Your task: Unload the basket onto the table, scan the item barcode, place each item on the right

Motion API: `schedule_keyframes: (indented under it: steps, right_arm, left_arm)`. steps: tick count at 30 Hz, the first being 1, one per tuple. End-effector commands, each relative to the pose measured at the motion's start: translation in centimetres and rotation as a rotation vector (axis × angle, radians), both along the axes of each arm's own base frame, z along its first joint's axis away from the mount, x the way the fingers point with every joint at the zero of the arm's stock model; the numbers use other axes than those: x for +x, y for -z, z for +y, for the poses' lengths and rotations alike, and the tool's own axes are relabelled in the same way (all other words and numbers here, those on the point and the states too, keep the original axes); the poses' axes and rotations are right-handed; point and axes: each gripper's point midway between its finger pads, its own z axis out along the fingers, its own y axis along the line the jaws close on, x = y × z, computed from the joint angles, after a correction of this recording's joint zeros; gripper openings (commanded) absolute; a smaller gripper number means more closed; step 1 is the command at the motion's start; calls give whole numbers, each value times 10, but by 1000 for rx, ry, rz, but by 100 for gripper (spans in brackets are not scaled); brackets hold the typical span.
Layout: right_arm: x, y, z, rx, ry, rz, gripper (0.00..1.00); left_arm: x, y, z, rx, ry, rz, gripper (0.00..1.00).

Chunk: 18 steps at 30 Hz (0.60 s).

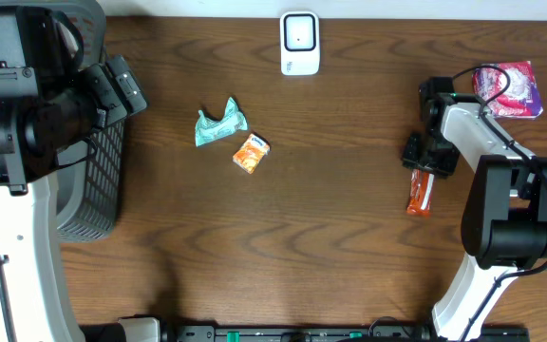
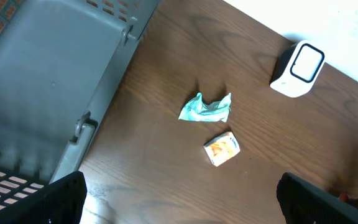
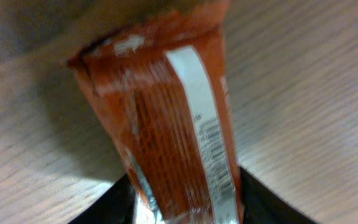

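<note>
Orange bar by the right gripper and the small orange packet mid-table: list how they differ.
The orange bar is long and narrow; the small orange packet is short and squarish. The bar sits between the right gripper's fingers; the packet lies free beside a crumpled teal wrapper. The right wrist view shows a barcode on the bar; none shows on the packet. Both are orange.

Orange wrapper [image 3: 166, 118], white barcode strip [image 3: 205, 127], teal wrapper [image 1: 218, 126], white scanner [image 1: 299, 43]
</note>
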Motion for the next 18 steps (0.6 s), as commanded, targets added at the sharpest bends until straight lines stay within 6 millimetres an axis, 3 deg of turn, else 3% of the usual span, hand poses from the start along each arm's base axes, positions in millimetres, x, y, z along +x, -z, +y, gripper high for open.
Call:
schedule_keyframes:
  steps: [1, 3, 4, 5, 8, 11, 18]
  right_arm:
    - [-43, 62, 36, 226, -9, 173, 36]
    - [-32, 61, 57, 352, -44, 125, 21]
    - [-21, 58, 76, 467, -70, 76, 6]
    - [-15, 54, 88, 543, -87, 46, 1]
    - [3, 32, 126, 793, -134, -50, 1]
    - [17, 6, 150, 978, -157, -119, 1]
    - [37, -66, 185, 1370, -224, -250, 1]
  left_arm:
    - [1, 3, 3, 14, 2, 9, 98]
    - [1, 3, 3, 14, 2, 9, 98]
    - [1, 3, 3, 14, 2, 9, 98]
    - [1, 3, 3, 14, 2, 9, 98]
    - [1, 3, 3, 14, 2, 9, 98]
    - [1, 3, 3, 14, 2, 9, 98]
    - [1, 3, 3, 14, 2, 9, 98]
